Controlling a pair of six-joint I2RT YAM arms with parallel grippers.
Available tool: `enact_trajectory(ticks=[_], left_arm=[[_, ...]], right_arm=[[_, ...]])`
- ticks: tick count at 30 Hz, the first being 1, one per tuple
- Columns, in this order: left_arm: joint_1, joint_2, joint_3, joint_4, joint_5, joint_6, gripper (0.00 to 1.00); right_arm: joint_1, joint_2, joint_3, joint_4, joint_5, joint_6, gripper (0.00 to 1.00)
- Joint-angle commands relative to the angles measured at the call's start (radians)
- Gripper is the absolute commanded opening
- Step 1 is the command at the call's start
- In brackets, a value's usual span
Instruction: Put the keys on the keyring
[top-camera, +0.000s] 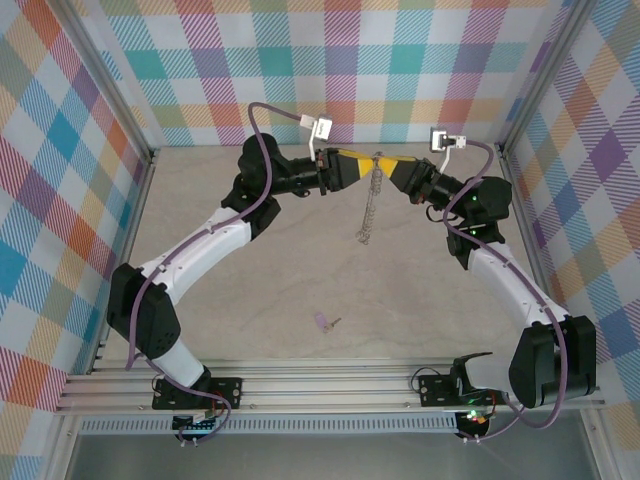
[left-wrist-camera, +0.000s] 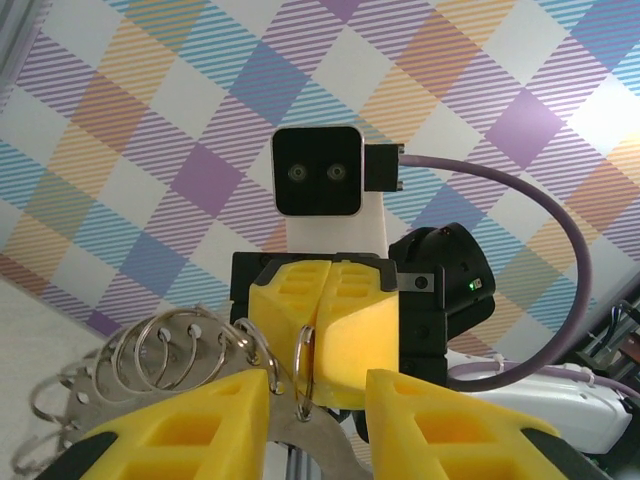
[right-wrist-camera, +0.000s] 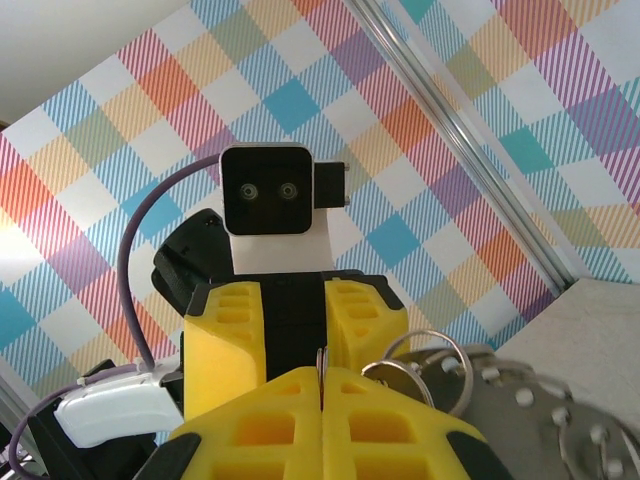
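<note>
My right pincer (top-camera: 390, 167) clamps the keyring (top-camera: 369, 207); my left pincer (top-camera: 366, 161) straddles it, apart; the key (top-camera: 322, 321) lies well apart, nearward on the tabletop (top-camera: 420, 300), blade pointing right.

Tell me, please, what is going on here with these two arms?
The two arms meet above the far end of the table, where the keyring hangs between them. The right tool is shut on the ring's rim. The left tool faces it with a finger on either side of the ring; whether it grips is unclear. The small lilac key lies on the table nearer the arm bases, untouched and not yet on the ring.
</note>
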Motion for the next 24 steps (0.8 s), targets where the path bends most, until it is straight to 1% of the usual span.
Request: enact_trajectory(ticks=[1, 9, 14, 16, 20, 22, 24], left_arm=[[-0.008, 0.013, 0.043, 0.012, 0.006, 0.020, 0.31], [-0.009, 0.020, 0.049, 0.035, -0.006, 0.010, 0.33], [-0.009, 0.035, 0.056, 0.093, 0.017, -0.031, 0.25], [-0.009, 0.037, 0.055, 0.106, 0.029, -0.038, 0.19], [-0.012, 0.039, 0.057, 0.118, 0.051, -0.043, 0.15], [-0.015, 0.039, 0.057, 0.117, 0.056, -0.043, 0.12], [-0.015, 0.037, 0.055, 0.118, 0.061, -0.041, 0.11]], right_arm=[[0.006, -0.016, 0.023, 0.046, -0.006, -0.024, 0.00], [0.006, -0.011, 0.022, 0.053, -0.008, -0.018, 0.00], [0.007, -0.007, 0.020, 0.057, -0.006, -0.015, 0.00], [0.006, -0.009, 0.019, 0.055, -0.006, -0.015, 0.00], [0.006, -0.008, 0.017, 0.052, -0.006, -0.016, 0.00], [0.006, -0.008, 0.015, 0.050, -0.007, -0.016, 0.00], [0.006, -0.010, 0.013, 0.048, -0.004, -0.019, 0.00]])
